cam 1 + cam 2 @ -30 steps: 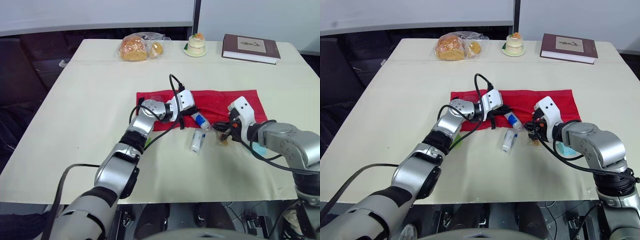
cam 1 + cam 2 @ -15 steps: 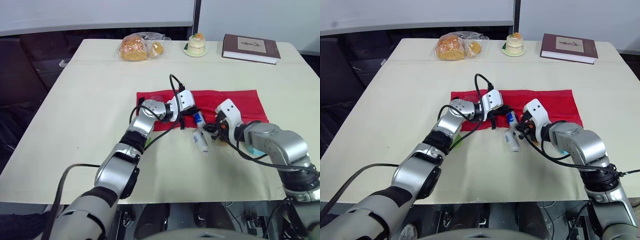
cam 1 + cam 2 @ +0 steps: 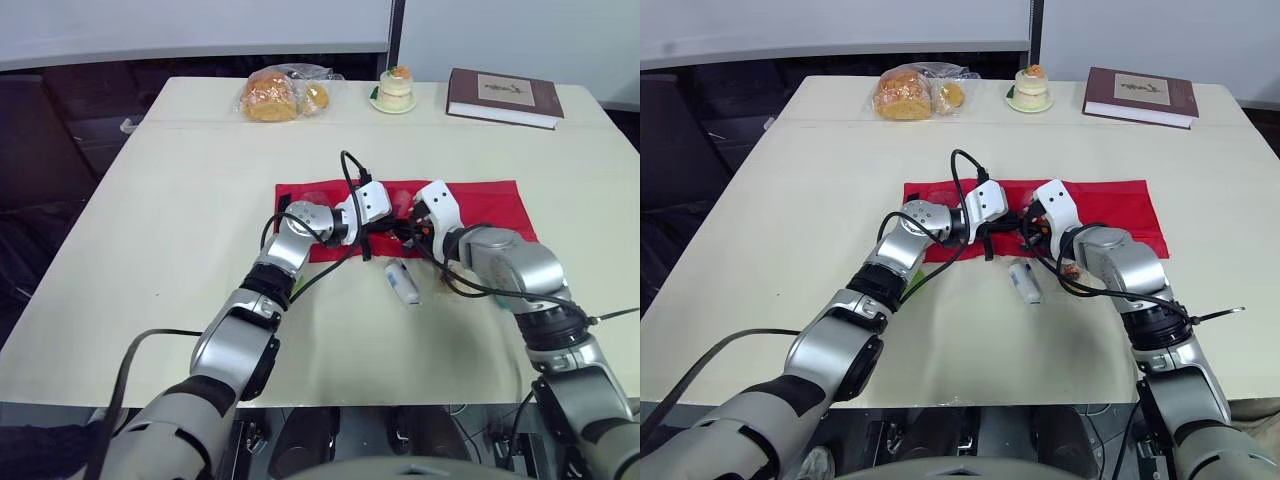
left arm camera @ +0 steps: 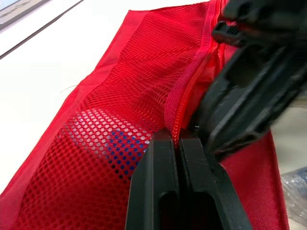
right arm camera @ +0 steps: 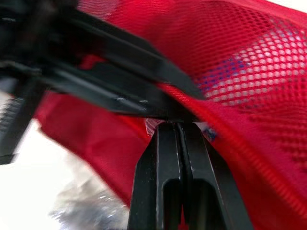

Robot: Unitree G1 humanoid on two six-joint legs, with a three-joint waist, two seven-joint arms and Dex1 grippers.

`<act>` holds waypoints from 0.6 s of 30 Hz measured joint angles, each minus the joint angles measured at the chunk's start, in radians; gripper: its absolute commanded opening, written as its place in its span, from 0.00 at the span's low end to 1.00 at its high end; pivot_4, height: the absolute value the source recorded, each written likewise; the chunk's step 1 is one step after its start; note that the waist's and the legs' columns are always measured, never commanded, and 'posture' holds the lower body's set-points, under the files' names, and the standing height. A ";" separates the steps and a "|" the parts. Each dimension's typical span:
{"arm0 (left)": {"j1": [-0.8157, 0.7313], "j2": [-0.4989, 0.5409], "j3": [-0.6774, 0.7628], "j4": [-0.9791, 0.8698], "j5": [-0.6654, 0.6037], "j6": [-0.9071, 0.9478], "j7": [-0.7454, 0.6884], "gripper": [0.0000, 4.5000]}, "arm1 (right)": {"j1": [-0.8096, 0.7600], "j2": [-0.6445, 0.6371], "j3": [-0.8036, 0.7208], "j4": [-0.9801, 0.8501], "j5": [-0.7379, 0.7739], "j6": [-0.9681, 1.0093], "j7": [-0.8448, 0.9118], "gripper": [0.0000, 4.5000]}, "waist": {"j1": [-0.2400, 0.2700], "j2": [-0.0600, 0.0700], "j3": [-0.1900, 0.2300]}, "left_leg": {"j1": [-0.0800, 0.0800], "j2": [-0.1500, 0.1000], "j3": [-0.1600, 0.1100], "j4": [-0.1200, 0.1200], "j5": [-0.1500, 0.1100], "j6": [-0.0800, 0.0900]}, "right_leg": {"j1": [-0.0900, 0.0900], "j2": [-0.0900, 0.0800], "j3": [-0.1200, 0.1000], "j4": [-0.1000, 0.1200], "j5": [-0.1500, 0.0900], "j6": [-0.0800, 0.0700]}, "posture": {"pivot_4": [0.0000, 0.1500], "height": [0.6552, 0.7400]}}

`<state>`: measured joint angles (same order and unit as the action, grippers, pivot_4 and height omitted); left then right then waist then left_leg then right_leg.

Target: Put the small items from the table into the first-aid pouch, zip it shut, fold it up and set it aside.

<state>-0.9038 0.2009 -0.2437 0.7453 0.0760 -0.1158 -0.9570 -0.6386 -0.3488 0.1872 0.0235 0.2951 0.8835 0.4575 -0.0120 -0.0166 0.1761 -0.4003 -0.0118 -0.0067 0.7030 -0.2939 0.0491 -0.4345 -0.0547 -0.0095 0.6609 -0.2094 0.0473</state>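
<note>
The red mesh first-aid pouch (image 3: 470, 205) lies flat in the middle of the table. My left gripper (image 3: 386, 223) is shut on its zipper edge (image 4: 178, 103), holding it slightly raised. Through the mesh a blue item (image 4: 120, 146) shows inside. My right gripper (image 3: 407, 228) is shut, its tips at the same pouch edge right beside the left fingers (image 5: 110, 52). A white tube (image 3: 402, 283) lies on the table just in front of the pouch. A small brownish packet (image 3: 1072, 270) lies partly under my right forearm.
At the table's far edge sit a bag of bread (image 3: 280, 95), a small cake on a plate (image 3: 393, 88) and a dark book (image 3: 503, 97). A black cable (image 3: 349, 170) loops over my left wrist.
My right gripper has moved left and away from me, from the packet to the pouch edge beside the left gripper. The white tube has turned. The small blue-capped bottle has gone from sight.
</note>
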 measured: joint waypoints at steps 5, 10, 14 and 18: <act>0.001 0.003 0.000 -0.016 0.000 0.001 0.001 0.00 | -0.006 0.016 -0.001 0.047 -0.039 -0.060 -0.015 0.01 | 0.000 0.000 0.000 | 0.000 0.000 0.000 0.000 0.000 0.000 | 0.000 0.000 0.000 0.000 0.000 0.000 | 1.00 0.87; 0.001 0.004 -0.001 -0.016 0.000 0.001 -0.002 0.00 | 0.031 -0.023 -0.004 -0.027 -0.034 -0.063 0.028 0.01 | 0.002 0.000 0.000 | 0.000 0.000 -0.001 0.000 0.000 0.000 | 0.000 0.000 0.000 0.000 0.000 0.000 | 1.00 0.87; -0.004 0.002 -0.001 -0.001 0.000 -0.002 0.003 0.00 | 0.137 -0.103 -0.024 -0.207 0.012 -0.075 0.116 0.01 | 0.003 0.000 0.000 | -0.001 0.000 -0.001 0.000 0.000 0.000 | 0.000 0.000 -0.001 -0.001 0.000 0.000 | 1.00 0.87; -0.009 0.007 0.000 0.025 0.000 -0.006 0.007 0.00 | 0.236 -0.174 -0.090 -0.351 0.066 -0.109 0.184 0.01 | 0.002 0.000 0.000 | 0.000 0.000 -0.001 0.000 0.000 0.000 | 0.000 0.000 -0.001 -0.001 0.000 0.000 | 1.00 0.87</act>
<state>-0.9133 0.2080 -0.2437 0.7704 0.0763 -0.1221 -0.9496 -0.4029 -0.5223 0.0970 -0.3277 0.3607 0.7747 0.6411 -0.0098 -0.0167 0.1762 -0.4007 -0.0118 -0.0076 0.7030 -0.2941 0.0494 -0.4342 -0.0547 -0.0101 0.6601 -0.2095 0.0475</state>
